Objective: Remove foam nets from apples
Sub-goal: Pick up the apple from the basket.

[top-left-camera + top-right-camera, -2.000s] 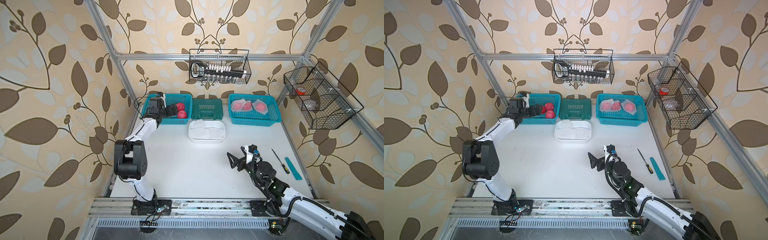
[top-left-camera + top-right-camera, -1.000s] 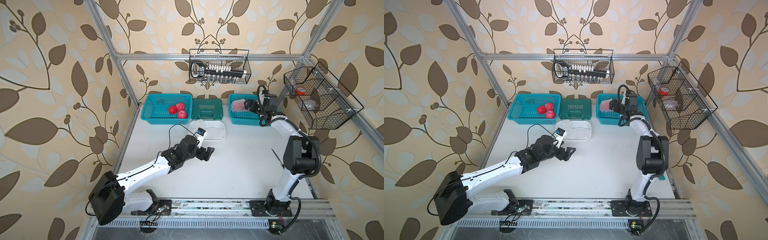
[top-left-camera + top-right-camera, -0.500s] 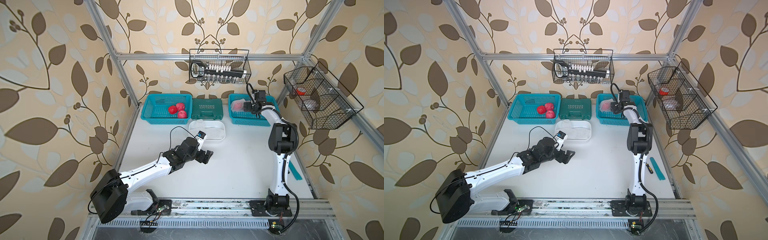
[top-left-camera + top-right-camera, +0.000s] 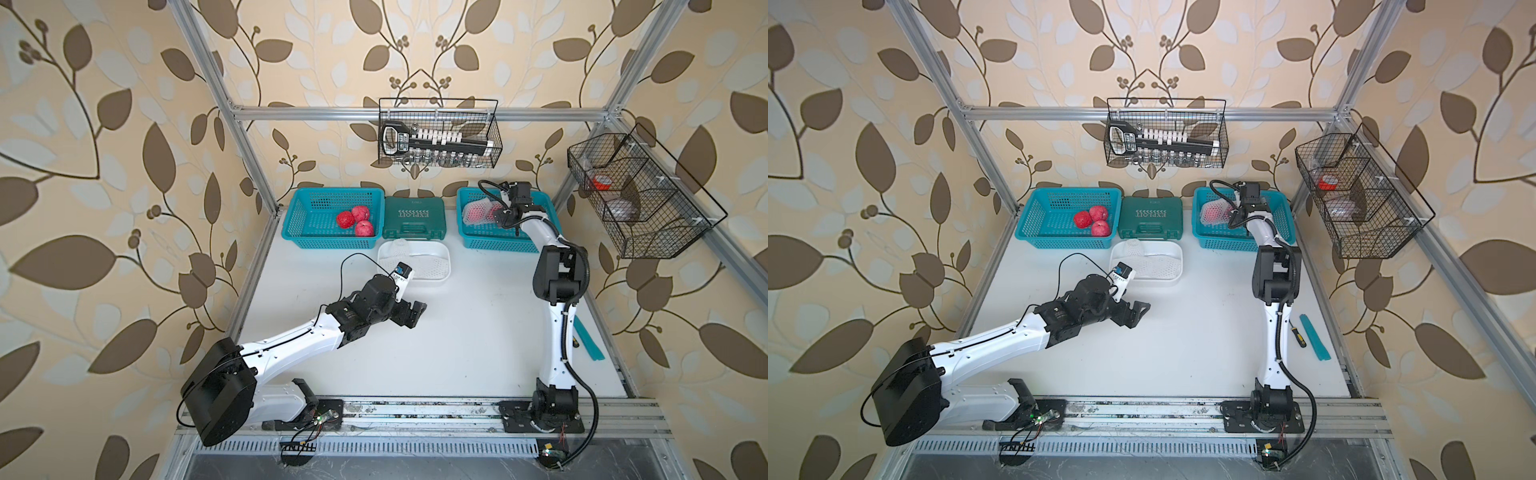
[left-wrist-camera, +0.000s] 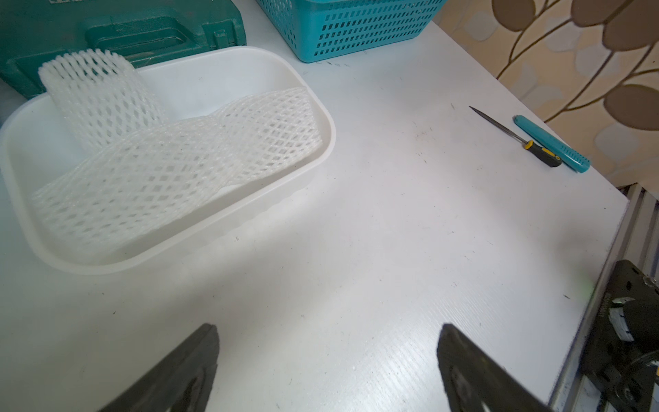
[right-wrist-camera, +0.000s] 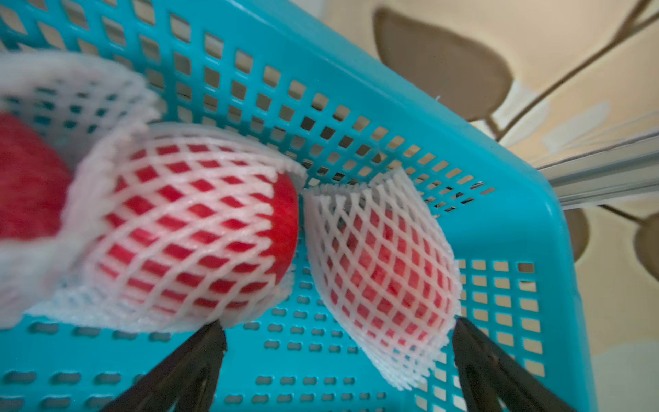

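I'm seeing red apples (image 4: pixel 365 228), white diamond-mesh foam nets (image 5: pixel 171 171), teal baskets (image 4: pixel 316 242), a dark green case (image 4: pixel 413 216), and beige wallpaper (image 4: pixel 104 124) with brown leaves.

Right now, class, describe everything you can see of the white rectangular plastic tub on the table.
The white rectangular plastic tub is a shallow, smooth tray with rounded corners and a raised rim. It sits flat on the white tabletop, just in front of the dark green plastic tool case; whether they touch is unclear. Inside lie limp white foam mesh nets, flattened and overlapping; one curled net leans over a corner of the rim.
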